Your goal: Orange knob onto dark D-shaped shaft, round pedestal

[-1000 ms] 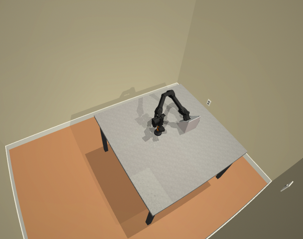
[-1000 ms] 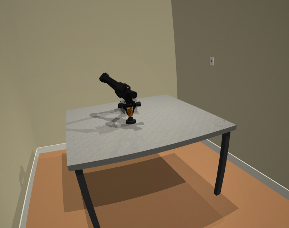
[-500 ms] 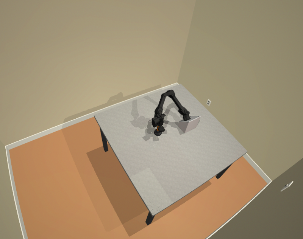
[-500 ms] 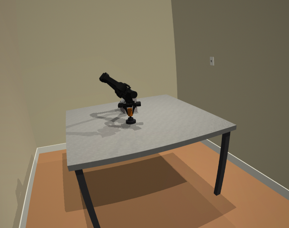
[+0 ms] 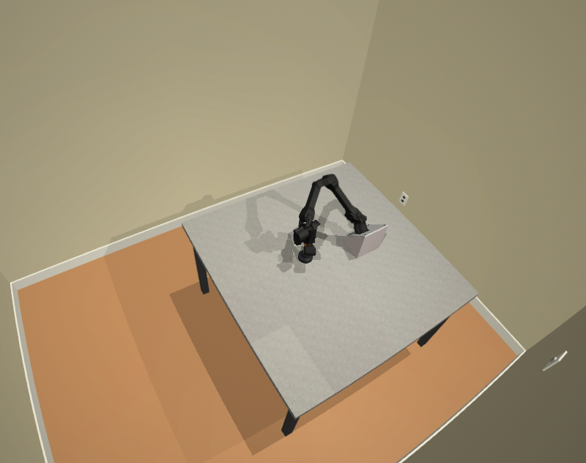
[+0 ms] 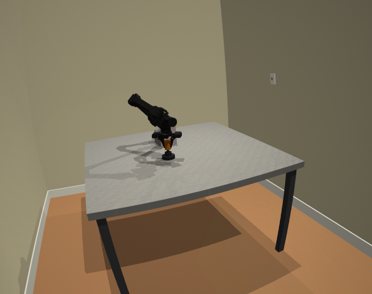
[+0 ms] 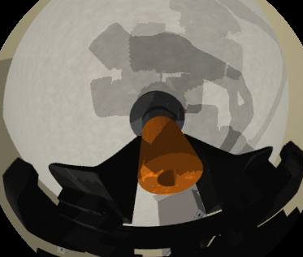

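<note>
From where I sit, the knob's relation to the shaft decides the coming move. In the exterior view, left of the frame's centre, my gripper [image 5: 308, 245] [image 6: 168, 143] [image 7: 161, 138] is clamped on the orange knob [image 5: 305, 245] [image 6: 167, 144] [image 7: 163, 156]. The knob sits directly above the round pedestal [image 5: 305, 258] [image 6: 168, 156] [image 7: 143, 111], its long axis close to upright, a short stretch of dark shaft [image 6: 168, 151] showing beneath. So it isn't down on the pedestal yet. Whether its lower end has begun to take the shaft, I can't tell.

I judge this to be the aligning step: I'd turn the knob about its own axis under light downward pressure until the flats agree, then push it home and let go. Pressing hard while they disagree could jam it or make it slip in my fingers.

All this stands on a pale grey table [image 5: 333, 319] [image 6: 211, 158] [image 7: 54, 81], its top speckled at the lower left edge in the top view. Around it I see an orange-brown floor [image 5: 84, 349] [image 6: 63, 246] and olive-beige walls [image 5: 184, 99] [image 6: 122, 56].
</note>
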Available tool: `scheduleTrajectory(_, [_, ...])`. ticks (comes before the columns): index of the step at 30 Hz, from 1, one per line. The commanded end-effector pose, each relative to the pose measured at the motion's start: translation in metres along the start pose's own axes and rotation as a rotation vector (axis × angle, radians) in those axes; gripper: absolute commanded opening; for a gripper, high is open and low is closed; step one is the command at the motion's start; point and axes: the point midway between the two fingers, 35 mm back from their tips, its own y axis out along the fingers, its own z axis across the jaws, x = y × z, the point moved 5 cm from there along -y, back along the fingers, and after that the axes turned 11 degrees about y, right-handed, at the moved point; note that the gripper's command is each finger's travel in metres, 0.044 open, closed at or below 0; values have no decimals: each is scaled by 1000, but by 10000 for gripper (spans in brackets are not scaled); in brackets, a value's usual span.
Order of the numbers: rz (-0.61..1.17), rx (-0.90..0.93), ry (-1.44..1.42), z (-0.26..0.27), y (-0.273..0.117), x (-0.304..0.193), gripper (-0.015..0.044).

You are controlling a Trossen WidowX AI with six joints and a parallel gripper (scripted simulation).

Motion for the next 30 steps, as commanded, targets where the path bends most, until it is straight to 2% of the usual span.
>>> scheduleTrajectory(1, [-2,2,12,0,0,1,0])
scheduleTrajectory(30, [-2,2,38,-1,-3,-1,0])
